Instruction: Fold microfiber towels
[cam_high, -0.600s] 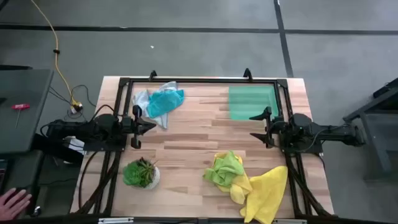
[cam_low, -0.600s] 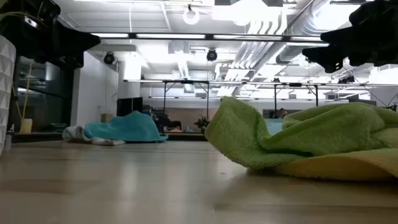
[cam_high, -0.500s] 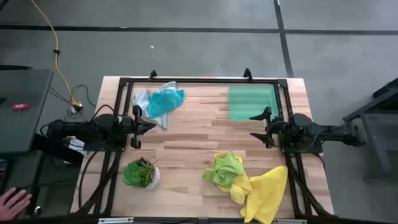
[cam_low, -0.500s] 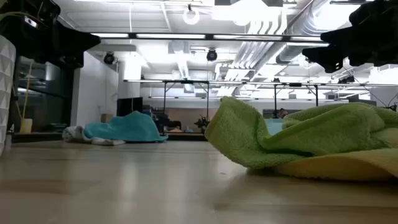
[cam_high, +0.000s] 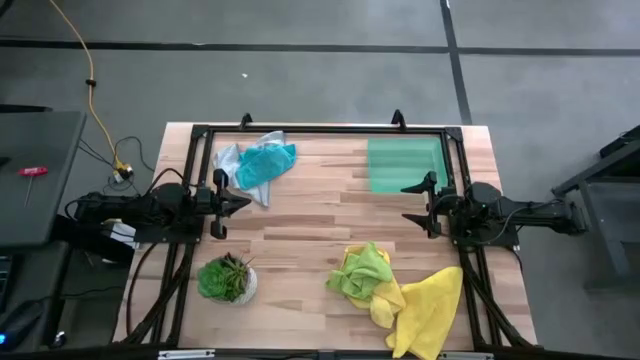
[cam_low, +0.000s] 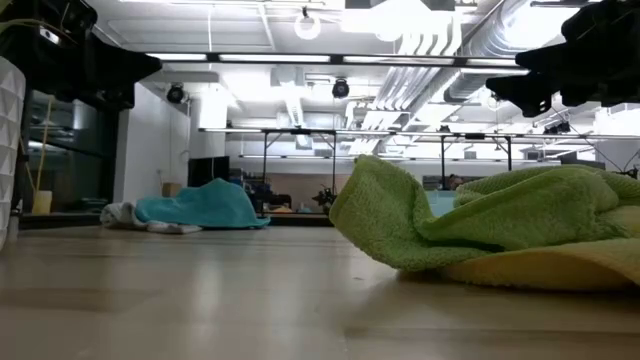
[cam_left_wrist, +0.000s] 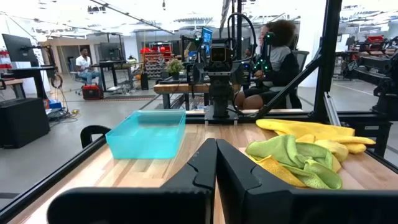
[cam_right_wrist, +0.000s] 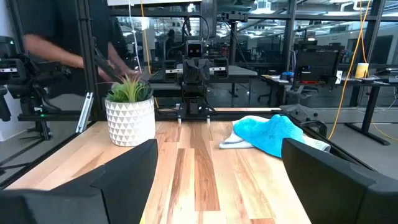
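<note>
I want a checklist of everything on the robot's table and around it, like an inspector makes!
Surface: wooden table, bare in the middle.
Job's things: teal towel on a pale grey-white towel, far left; lime green towel on a yellow towel, near right. All crumpled.
Clutter: potted plant; green tray.
Grippers: left gripper shut, right gripper open, both empty.
Cables: yellow cable on floor.
Surroundings: people at desks beyond.

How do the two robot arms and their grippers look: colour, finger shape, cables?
Both arms are black, blocky in build. The left gripper has two narrow black fingers that taper to points. The right gripper has two black fingers that taper the same way. Black cables run along each arm. I can make out no markings.
</note>
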